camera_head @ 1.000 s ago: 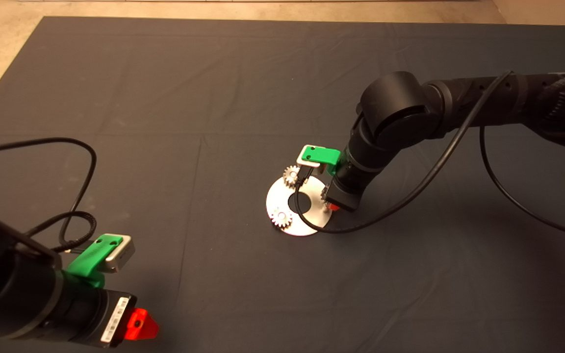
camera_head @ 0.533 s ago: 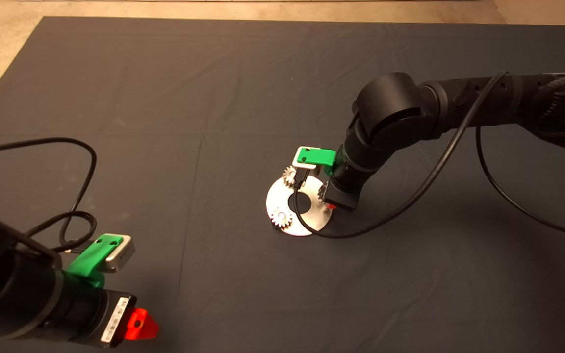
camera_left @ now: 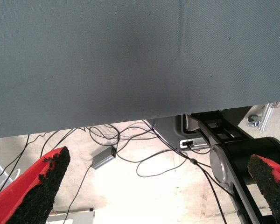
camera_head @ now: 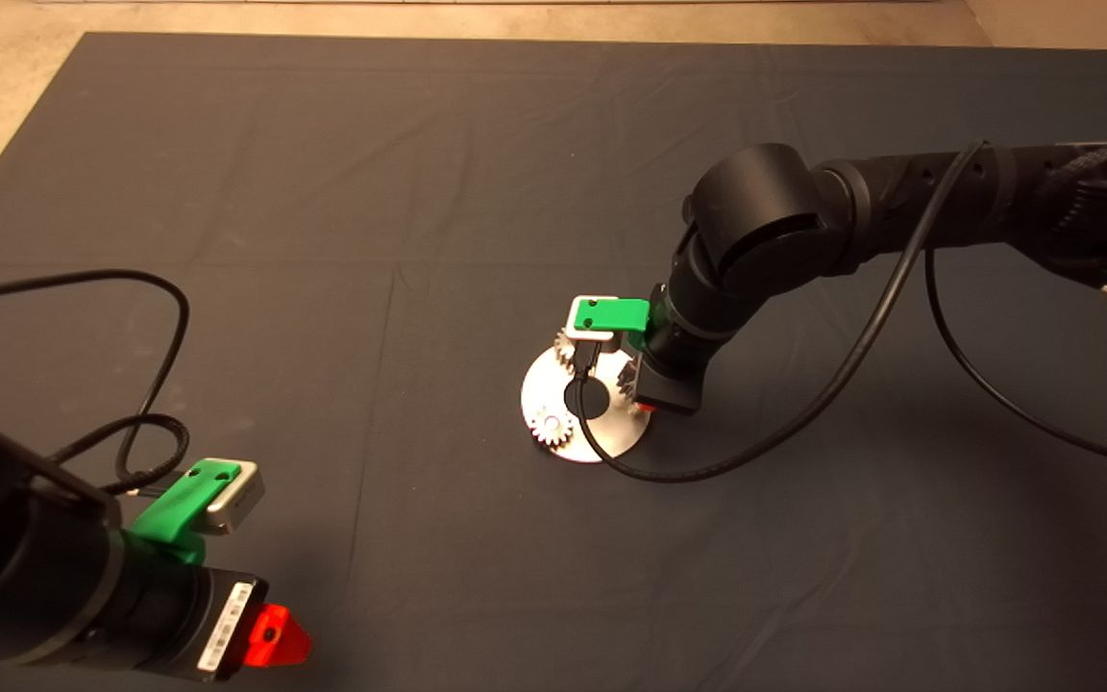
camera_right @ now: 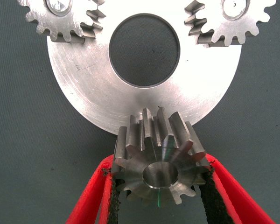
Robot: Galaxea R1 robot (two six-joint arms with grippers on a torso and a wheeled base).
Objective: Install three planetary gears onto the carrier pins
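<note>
Two of the three gears already sit on their pins on the disc: one gear and another gear show in the right wrist view with the pin ends in their bores. The step in hand is the third gear, which the right gripper has closed on, one red finger pressed against each toothed flank. It hangs at the disc's rim, on the side away from the two seated gears, over or on the third pin; that pin itself is hidden under the gear, so whether the bore has started onto it cannot be told.

The next move probably calls for lining the bore up squarely over the pin, lowering straight, then parting the fingers only a little before lifting away.

The disc lies on the dark mat near the middle of the worktop, slightly toward its right edge, with bare mat on every side, so the arm has room to back off. A black cable loops close by the disc's near rim and could snag. The left gripper waits at the near left corner, fingers spread wide and empty.
</note>
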